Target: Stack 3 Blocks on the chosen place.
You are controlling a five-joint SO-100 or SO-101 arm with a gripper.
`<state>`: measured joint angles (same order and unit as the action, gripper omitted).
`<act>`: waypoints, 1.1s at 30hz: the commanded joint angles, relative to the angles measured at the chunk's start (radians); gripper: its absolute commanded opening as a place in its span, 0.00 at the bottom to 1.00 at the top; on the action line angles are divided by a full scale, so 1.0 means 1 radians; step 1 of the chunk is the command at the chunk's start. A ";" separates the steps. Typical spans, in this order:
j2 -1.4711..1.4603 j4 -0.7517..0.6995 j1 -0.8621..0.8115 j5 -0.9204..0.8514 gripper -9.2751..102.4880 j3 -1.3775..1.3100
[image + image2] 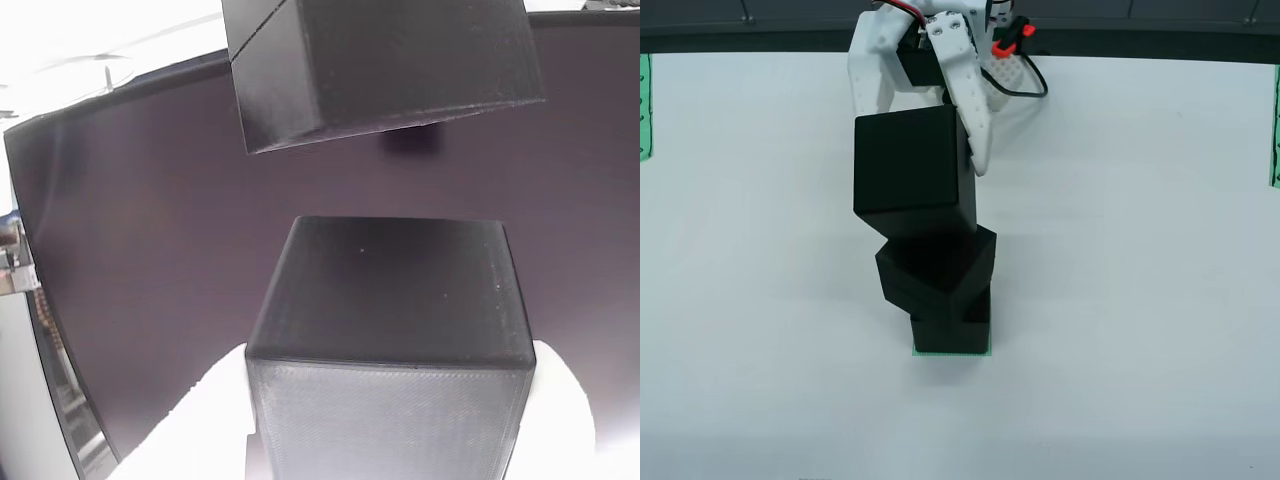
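We see 2 black cubes stacked on a green striped patch (952, 353) on the white tabletop (1140, 300); the upper cube (937, 264) sits twisted on the lower cube (952, 330). Above, our white pincer (925, 150) is clamped on the third cube (912, 162). The cubes look stiff, light and matte; opposite flat faces suit gripping.
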<state>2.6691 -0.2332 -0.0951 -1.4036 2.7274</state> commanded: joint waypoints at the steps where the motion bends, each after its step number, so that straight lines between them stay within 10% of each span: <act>1: -0.018 0.058 0.002 0.006 0.27 -0.005; 33: -0.141 0.383 0.011 -0.009 0.30 0.137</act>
<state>2.5280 0.1181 -0.0920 -1.4067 2.8670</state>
